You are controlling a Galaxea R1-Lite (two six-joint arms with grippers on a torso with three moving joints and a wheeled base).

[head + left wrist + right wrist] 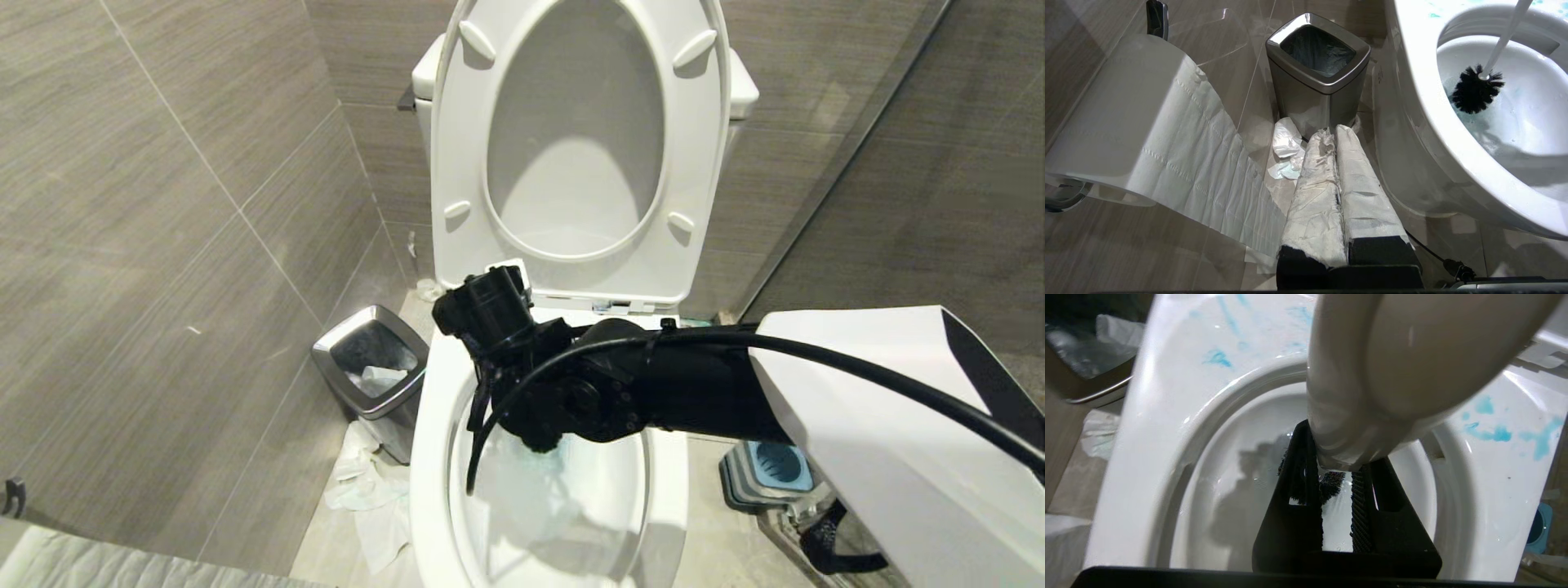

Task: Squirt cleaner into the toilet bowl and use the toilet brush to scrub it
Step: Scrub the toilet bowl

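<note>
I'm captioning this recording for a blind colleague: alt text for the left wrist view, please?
A toilet brush with black bristles reaches into the white toilet bowl. Beside it stands a steel bin, with toilet paper trailing past the shut left gripper.

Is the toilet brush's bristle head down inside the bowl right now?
Yes, in the left wrist view the toilet brush has its dark bristle head inside the toilet bowl, against the wet inner wall.

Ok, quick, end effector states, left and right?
Left end effector: shut, empty, parked beside the toilet bowl.
Right end effector: shut on the toilet brush.
</note>
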